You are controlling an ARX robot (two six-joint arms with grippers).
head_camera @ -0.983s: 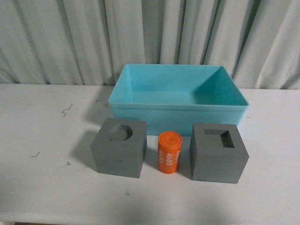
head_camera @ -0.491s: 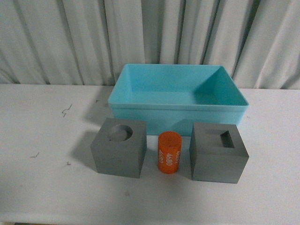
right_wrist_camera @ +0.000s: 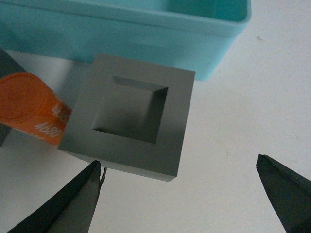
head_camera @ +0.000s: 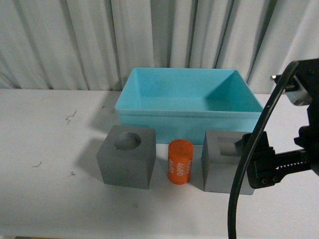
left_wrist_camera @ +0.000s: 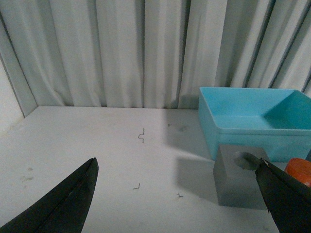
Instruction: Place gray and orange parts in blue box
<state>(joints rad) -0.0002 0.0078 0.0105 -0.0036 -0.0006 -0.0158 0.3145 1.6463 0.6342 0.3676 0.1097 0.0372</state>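
The blue box [head_camera: 189,122] stands open-topped at the back of the white table. In front of it, in a row, are a gray cube with a round recess [head_camera: 125,158], an upright orange cylinder marked 4680 [head_camera: 180,162] and a gray cube with a rectangular recess [head_camera: 219,169]. My right gripper [right_wrist_camera: 179,162] hangs open just above and in front of the rectangular-recess cube [right_wrist_camera: 131,116], holding nothing. Its arm [head_camera: 274,167] hides that cube's right side. My left gripper [left_wrist_camera: 176,161] is open over bare table, left of the round-recess cube [left_wrist_camera: 238,187].
A pleated grey curtain [head_camera: 99,40] closes off the back of the table. A thick black cable [head_camera: 244,174] loops down from the right arm. Small dark marks [head_camera: 71,116] dot the tabletop on the left. The table's front edge [head_camera: 99,234] is near.
The right arm has come into the front view from the right and now covers part of the rectangular-recess cube. The cubes and the box have not moved.
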